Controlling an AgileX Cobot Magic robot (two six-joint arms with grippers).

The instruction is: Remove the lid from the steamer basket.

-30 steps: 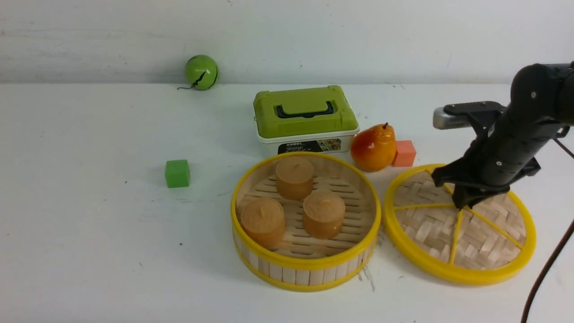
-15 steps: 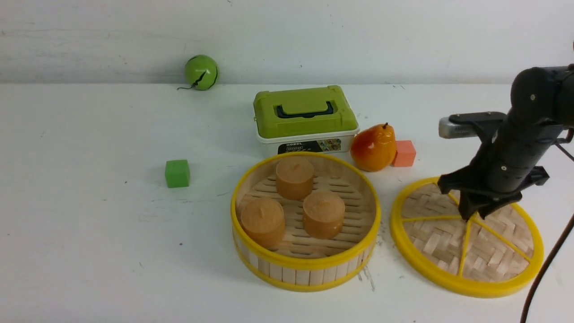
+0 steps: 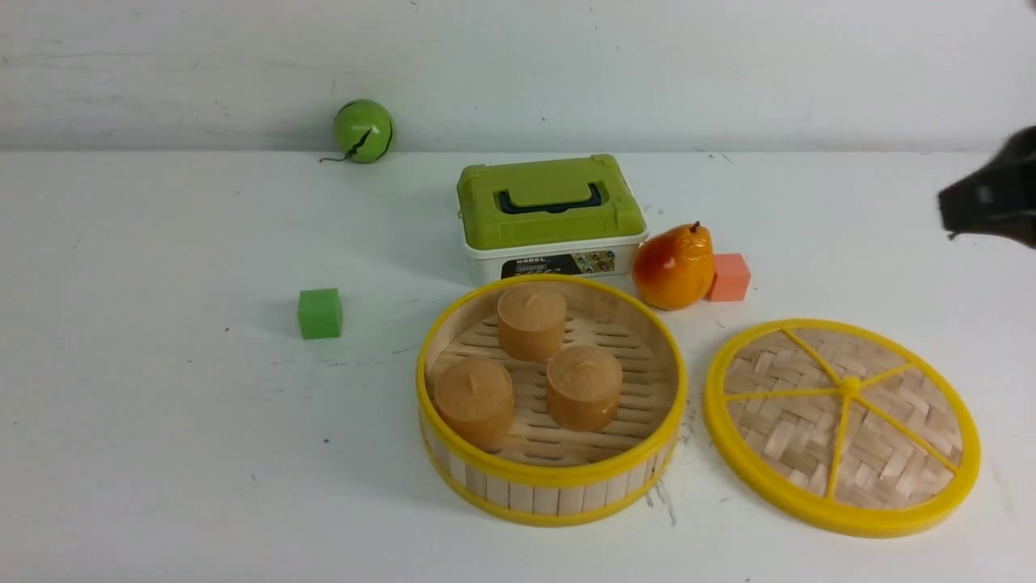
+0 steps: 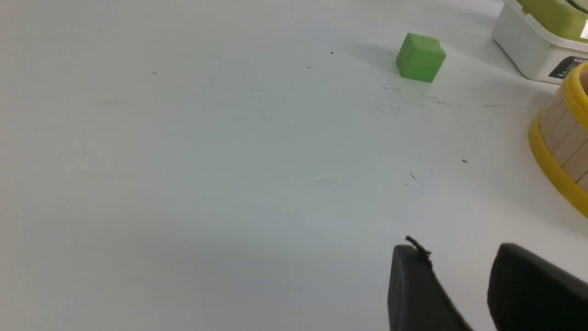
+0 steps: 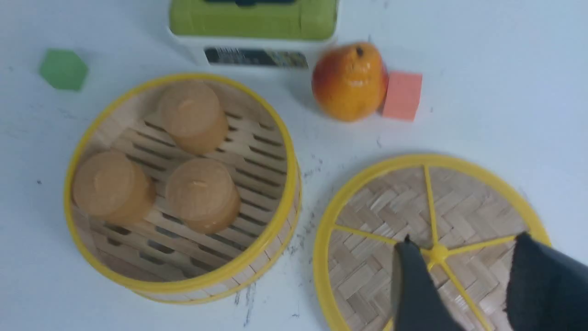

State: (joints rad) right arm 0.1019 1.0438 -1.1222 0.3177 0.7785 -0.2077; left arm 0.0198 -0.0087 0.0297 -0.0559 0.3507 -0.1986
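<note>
As viewed from the front, shows the lid (image 3: 842, 429) off and lying flat on the white surface (image 3: 162, 421), woven side and five yellow spokes up, just to the right of the steamer basket (image 3: 550, 495), rims near but not touching. Presents the basket open at the top, with three brown cylindrical pieces (image 3: 532, 321) upright on its slatted floor. Behind the basket, places a white box with a green lid (image 3: 550, 202); to the right of that, a red-orange pear (image 3: 674, 267) just beside a pink cube (image 3: 731, 277). Well to the left, sets a green cube (image 3: 320, 312) alone; at the far edge of the surface, a green ball (image 3: 363, 130). Catches the right arm (image 3: 991, 198) only as a blurred dark shape at the right border, apart from the lid. From the right wrist, looks down past the right hand (image 5: 464, 250), fingers spread fairly wide and gripping nothing, over the yellow hub of the lid. From the left wrist, shows the left hand (image 4: 459, 257) low over bare surface, fingers parted by a modest gap with nothing between them, with the green cube and part of the basket wall beyond.
</note>
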